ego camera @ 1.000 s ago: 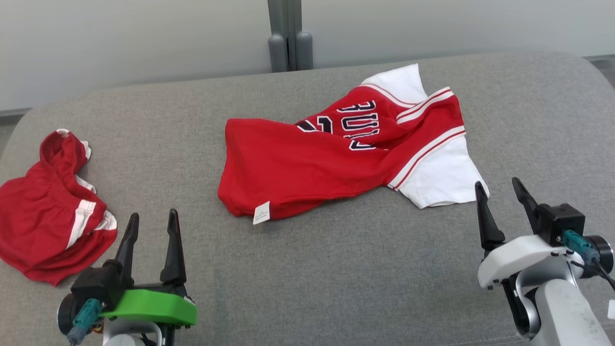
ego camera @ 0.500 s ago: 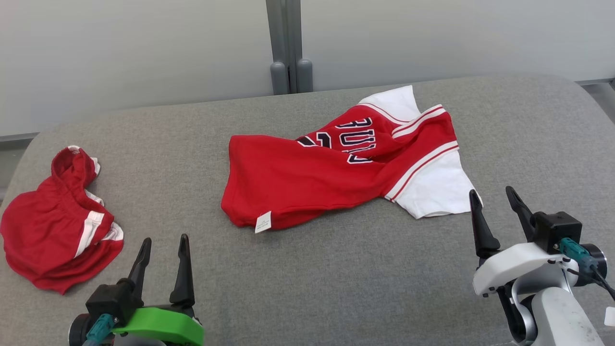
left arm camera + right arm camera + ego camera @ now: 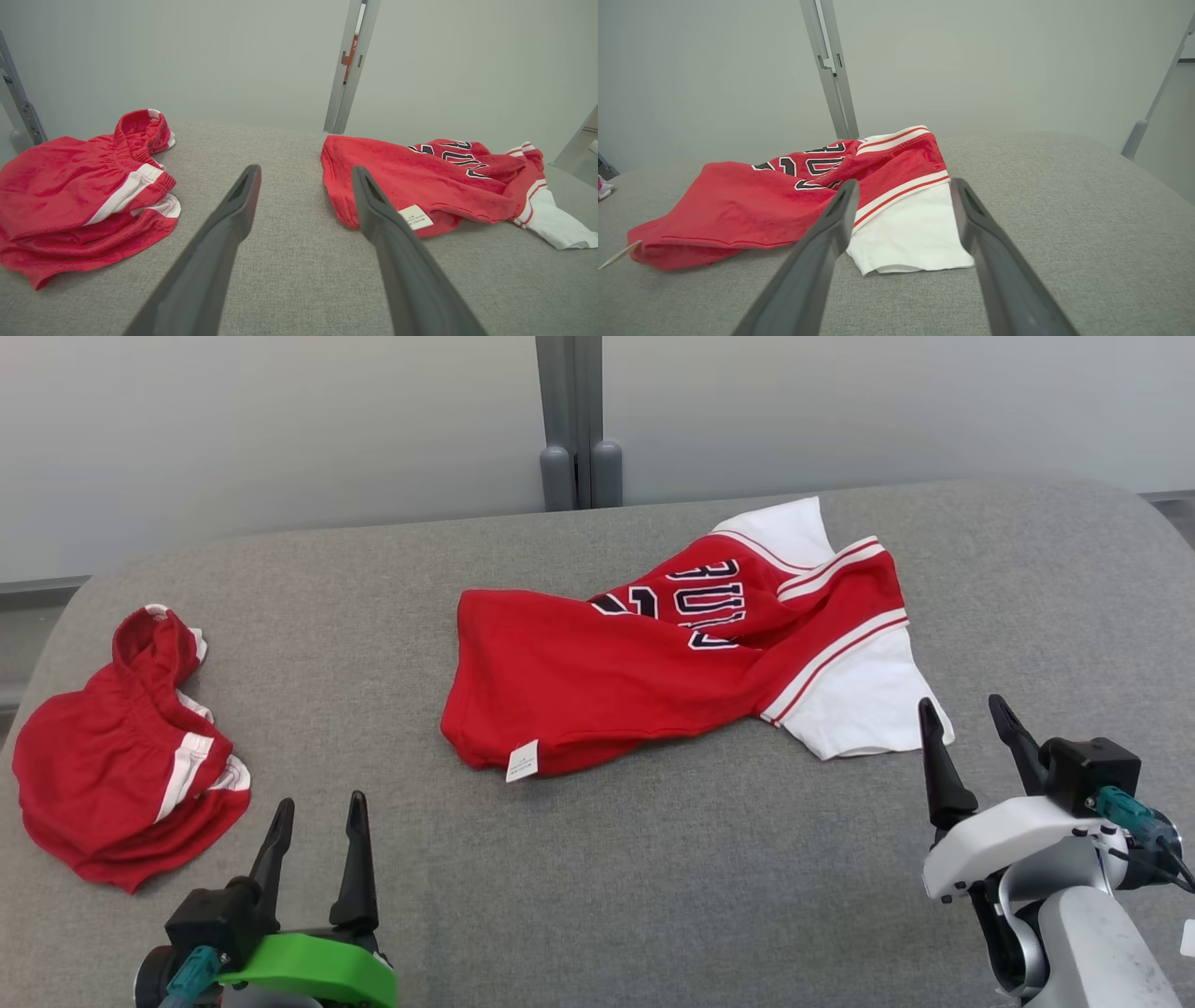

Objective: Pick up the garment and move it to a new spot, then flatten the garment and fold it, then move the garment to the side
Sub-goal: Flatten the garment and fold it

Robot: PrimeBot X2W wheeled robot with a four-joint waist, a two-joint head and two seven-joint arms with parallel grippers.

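A red jersey [image 3: 635,677] with white sleeves, dark lettering and a small white tag lies crumpled in the middle of the grey cushion; it also shows in the left wrist view [image 3: 420,182] and the right wrist view [image 3: 784,200]. My left gripper [image 3: 317,807] stands open near the front edge, well short of the jersey's hem. My right gripper [image 3: 962,709] is open too, just in front of the white sleeve [image 3: 864,695], nothing between its fingers.
Red shorts [image 3: 121,751] with white stripes lie bunched at the cushion's left end, also in the left wrist view [image 3: 79,196]. A grey post [image 3: 579,420] rises behind the cushion [image 3: 653,859] against a pale wall. Bare cushion stretches along the front between my grippers.
The head camera has tilted and shifted, so the whole scene sits lower and slightly right in view. Neither garment nor gripper shows real movement.
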